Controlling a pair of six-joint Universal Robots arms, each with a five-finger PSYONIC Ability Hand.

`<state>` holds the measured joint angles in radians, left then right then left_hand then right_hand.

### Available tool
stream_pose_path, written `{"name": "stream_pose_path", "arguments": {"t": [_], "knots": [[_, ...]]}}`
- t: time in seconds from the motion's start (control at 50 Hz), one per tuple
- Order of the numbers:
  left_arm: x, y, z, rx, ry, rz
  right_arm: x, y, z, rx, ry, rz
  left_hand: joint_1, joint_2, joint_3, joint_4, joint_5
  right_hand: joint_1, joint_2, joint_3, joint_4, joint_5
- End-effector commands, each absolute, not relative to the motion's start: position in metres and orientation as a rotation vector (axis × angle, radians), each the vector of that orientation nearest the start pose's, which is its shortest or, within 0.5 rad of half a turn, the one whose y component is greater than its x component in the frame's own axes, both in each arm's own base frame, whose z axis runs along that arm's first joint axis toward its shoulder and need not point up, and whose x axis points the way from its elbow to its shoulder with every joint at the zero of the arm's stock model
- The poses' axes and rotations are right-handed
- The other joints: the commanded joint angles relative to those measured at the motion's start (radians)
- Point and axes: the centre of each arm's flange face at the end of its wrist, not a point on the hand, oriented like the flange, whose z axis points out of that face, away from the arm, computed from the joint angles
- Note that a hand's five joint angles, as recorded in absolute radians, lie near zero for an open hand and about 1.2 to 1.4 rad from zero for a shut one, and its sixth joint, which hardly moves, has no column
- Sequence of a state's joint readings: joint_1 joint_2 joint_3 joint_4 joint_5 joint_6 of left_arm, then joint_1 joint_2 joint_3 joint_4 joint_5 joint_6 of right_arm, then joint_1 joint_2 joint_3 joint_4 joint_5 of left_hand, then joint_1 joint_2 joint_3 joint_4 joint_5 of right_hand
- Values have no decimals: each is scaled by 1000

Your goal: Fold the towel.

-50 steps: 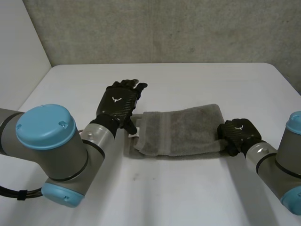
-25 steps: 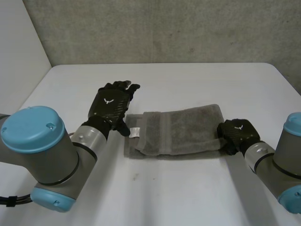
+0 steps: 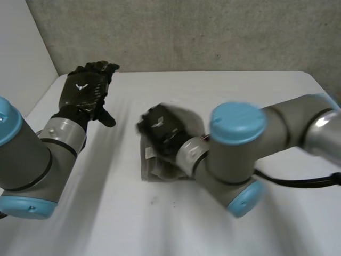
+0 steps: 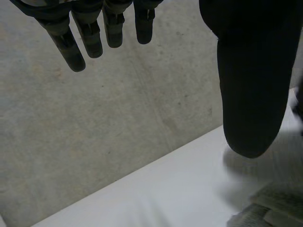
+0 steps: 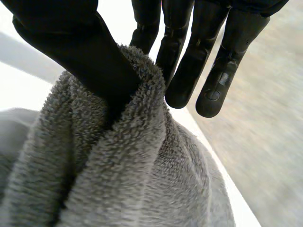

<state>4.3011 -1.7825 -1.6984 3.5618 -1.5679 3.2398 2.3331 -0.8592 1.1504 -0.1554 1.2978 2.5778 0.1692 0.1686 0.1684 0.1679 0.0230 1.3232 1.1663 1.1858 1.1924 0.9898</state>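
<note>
The grey towel (image 3: 154,169) lies bunched on the white table (image 3: 250,90), left of the middle. My right hand (image 3: 162,130) is over the towel's left part, with the arm reaching across from the right. In the right wrist view the thumb (image 5: 75,47) and fingers (image 5: 189,61) pinch a fold of the towel's edge (image 5: 118,184). My left hand (image 3: 85,92) is raised near the table's back left corner, clear of the cloth. Its fingers (image 4: 75,42) are straight and spread and hold nothing. A towel corner with a label (image 4: 265,215) lies beyond its thumb.
A grey wall (image 3: 213,32) runs behind the table's far edge. My right arm's wrist (image 3: 237,160) hangs over the table, right of the middle. White tabletop stretches to the right and to the front.
My right hand has swung from the towel's right end over to its left end, carrying the pinched edge across. My left hand has lifted away towards the back left.
</note>
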Motion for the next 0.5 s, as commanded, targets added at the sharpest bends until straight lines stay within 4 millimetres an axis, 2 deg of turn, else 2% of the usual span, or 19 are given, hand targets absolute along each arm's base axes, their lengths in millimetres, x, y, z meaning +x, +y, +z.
{"name": "stream_pose_path", "arguments": {"t": [0.02, 0.04, 0.06, 0.08, 0.1, 0.12, 0.14, 0.16, 0.2, 0.26, 0.3, 0.32, 0.36, 0.38, 0.42, 0.5], "knots": [[-257, -273, 242, 566, 2221, -2462, 430, -188, 147, -1597, 1433, -1680, 9, 10, 10, 10, -19, 73, 230, 211, 204, 232], [-256, -273, 242, 564, 2220, -2461, 430, -190, 148, -1591, 1445, -1691, 9, 10, 10, 10, -19, -54, 103, 84, 77, 105], [-256, -273, 242, 564, 2220, -2461, 430, -190, 148, -1591, 1445, -1691, 9, 10, 10, 10, -19, -55, 102, 82, 76, 104], [-256, -273, 242, 564, 2220, -2461, 429, -192, 152, -1581, 1469, -1718, 9, 10, 10, 10, -19, -549, -392, -412, -418, -390], [-257, -273, 242, 564, 2220, -2461, 429, -192, 152, -1581, 1469, -1718, 9, 10, 10, 10, -19, -554, -397, -417, -423, -395], [-257, -273, 242, 564, 2220, -2461, 426, -196, 157, -1560, 1508, -1755, 9, 10, 10, 10, -19, -984, -827, -847, -854, -826], [-257, -274, 241, 565, 2224, -2457, 421, -201, 165, -1531, 1556, -1802, 9, 10, 10, 10, -19, -1149, -992, -1011, -1018, -990], [-257, -274, 240, 567, 2228, -2454, 421, -201, 165, -1531, 1556, -1802, 9, 10, 10, 10, -19, -1149, -992, -1011, -1018, -990], [-258, -275, 239, 568, 2230, -2452, 412, -206, 181, -1467, 1631, -1877, 9, 10, 10, 10, -19, -1149, -992, -1011, -1018, -990], [-259, -277, 238, 569, 2233, -2452, 406, -206, 185, -1436, 1668, -1888, 12, 13, 13, 13, -16, -1149, -992, -1011, -1018, -990], [-262, -276, 233, 576, 2256, -2444, 389, -219, 196, -1312, 1756, -1905, 15, 16, 16, 16, -13, -1149, -992, -1011, -1018, -990], [-266, -277, 231, 574, 2275, -2447, 389, -219, 196, -1311, 1757, -1905, 21, 21, 22, 22, -8, -1149, -992, -1011, -1018, -990], [-269, -277, 230, 563, 2298, -2461, 371, -234, 209, -1100, 1835, -1878, 32, 33, 33, 34, 4, -1149, -992, -1011, -1018, -990], [-275, -274, 229, 553, 2336, -2476, 371, -234, 209, -1099, 1835, -1877, 35, 36, 36, 37, 7, -1149, -992, -1011, -1018, -990], [-283, -272, 227, 543, 2383, -2492, 362, -242, 212, -913, 1887, -1805, 38, 39, 39, 40, 10, -1149, -992, -1011, -1018, -990], [-296, -268, 218, 530, 2501, -2459, 351, -253, 208, -781, 1972, -1716, 47, 48, 48, 48, 19, -1149, -992, -1011, -1018, -990]]}}
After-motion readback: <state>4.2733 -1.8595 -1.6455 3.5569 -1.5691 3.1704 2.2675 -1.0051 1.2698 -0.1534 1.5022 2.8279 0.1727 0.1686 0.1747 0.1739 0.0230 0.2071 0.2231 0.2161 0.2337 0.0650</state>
